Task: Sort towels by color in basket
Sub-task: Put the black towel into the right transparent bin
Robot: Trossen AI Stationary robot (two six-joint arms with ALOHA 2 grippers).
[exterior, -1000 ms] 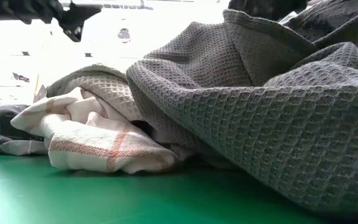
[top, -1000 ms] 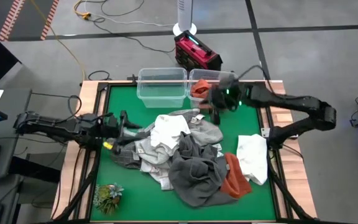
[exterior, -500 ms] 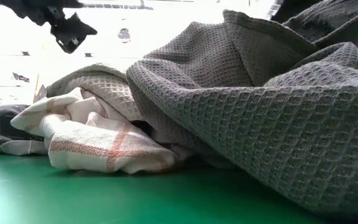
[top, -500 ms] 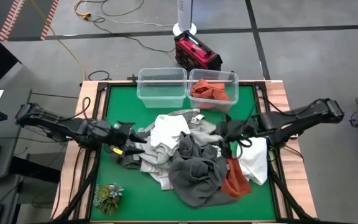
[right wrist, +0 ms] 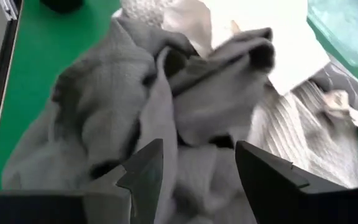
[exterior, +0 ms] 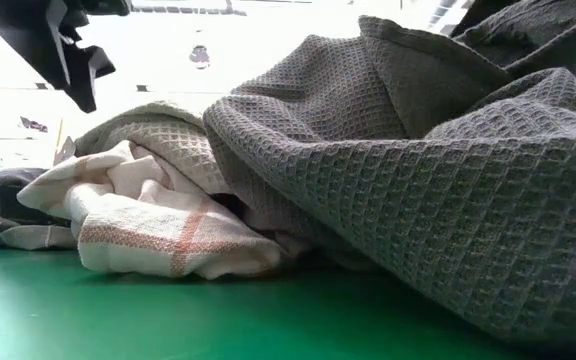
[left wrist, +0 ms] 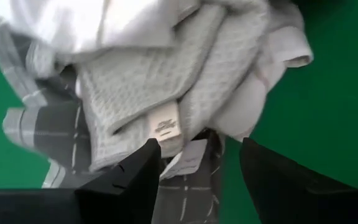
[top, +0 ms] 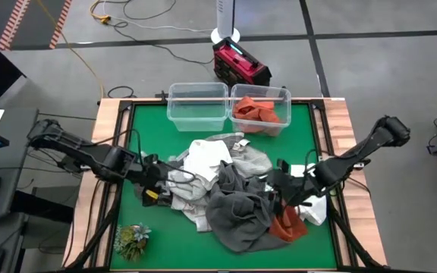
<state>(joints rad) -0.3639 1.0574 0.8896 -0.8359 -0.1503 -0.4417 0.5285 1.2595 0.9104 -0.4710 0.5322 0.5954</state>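
While both claws gape empty, the left gripper (top: 156, 184) sits at the towels' (top: 230, 189) nine o'clock edge, the right gripper (top: 279, 189) toward three o'clock.

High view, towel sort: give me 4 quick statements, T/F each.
1. The right-hand clear bin holds a rust orange towel. True.
2. The left-hand clear bin holds a white towel. False: it holds no towel.
3. Both grippers are open over the towel pile, left gripper at its left edge, right gripper at its right. True.
4. The small green plant sits in a bin. False: it stands at the table's near left corner.
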